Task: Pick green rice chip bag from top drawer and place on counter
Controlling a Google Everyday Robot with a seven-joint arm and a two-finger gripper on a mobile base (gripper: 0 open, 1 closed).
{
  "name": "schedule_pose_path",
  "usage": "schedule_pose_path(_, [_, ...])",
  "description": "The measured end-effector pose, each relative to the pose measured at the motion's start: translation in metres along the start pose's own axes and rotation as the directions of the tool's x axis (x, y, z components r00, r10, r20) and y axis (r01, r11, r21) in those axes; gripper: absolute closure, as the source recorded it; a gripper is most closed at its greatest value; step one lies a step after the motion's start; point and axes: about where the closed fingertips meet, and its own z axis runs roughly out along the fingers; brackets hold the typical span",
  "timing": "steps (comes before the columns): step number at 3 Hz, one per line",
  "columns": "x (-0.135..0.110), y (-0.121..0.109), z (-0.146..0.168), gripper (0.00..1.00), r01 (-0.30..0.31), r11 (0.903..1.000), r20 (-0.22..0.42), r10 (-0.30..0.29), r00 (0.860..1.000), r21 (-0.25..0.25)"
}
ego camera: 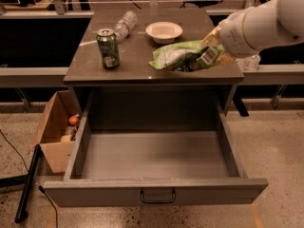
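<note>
The green rice chip bag is a wrinkled light-green foil bag with a barcode. It is held over the front right part of the counter, well above its surface. My gripper is shut on the bag's right end, and the white arm reaches in from the upper right. The top drawer is pulled wide open below the counter. Its grey inside holds nothing that shows, and its dark bar handle is on the front panel.
A green drink can stands on the counter's left. A clear plastic bottle lies at the back, and a white bowl sits at the back centre. A cardboard box with items stands on the floor left of the drawer.
</note>
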Motion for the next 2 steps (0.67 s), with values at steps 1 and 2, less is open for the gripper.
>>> schedule_pose_path(1, [0.014,-0.021,0.036,1.00,0.059,0.9982,-0.032,-0.059,0.998,-0.011])
schedule_pose_path(2, [0.027,-0.035,0.075,0.85,0.102,0.9942,-0.062,-0.104,0.993,-0.032])
